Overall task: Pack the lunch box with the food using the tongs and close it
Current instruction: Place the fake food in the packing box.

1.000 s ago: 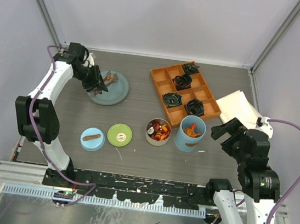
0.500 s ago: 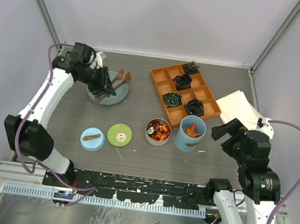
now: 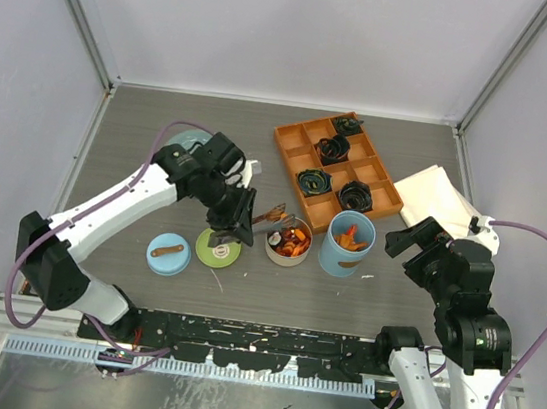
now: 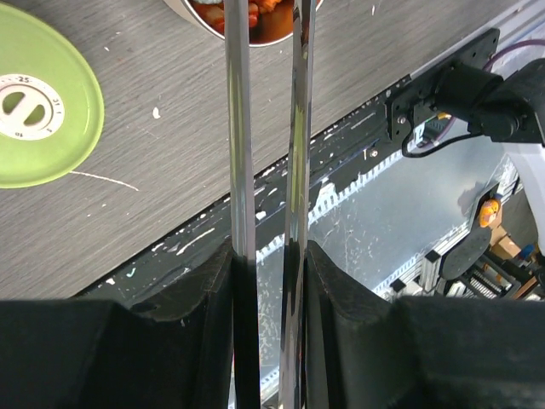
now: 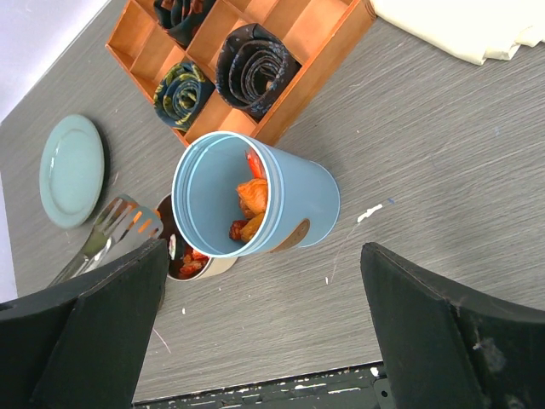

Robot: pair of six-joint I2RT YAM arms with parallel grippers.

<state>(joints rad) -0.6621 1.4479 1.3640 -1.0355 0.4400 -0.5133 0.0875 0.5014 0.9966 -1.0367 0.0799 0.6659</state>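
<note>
Grey wood-grain table (image 3: pixel 422 148) between white walls carries everything. The left gripper (image 3: pixel 235 224) is clenched on the tongs (image 3: pixel 270 214) — the wrist view shows both slim metal arms pressed between its black fingers (image 4: pixel 204 290). The tong tips hang over the left rim of the steel tin (image 3: pixel 287 257), perhaps pinching a brownish morsel, though that is too small to be sure of. Food (image 3: pixel 294 235) lies in the tin, and more orange chunks sit inside the light-blue cylinder (image 3: pixel 346 249) just right of it. The green lid (image 3: pixel 217 247) and blue lid (image 3: pixel 168 253) lie flat to the near left, off both containers. The right gripper (image 3: pixel 408 237) — jaws spread wide, holding nothing — hangs right of the cylinder, near a white cloth (image 3: pixel 436 194).
</note>
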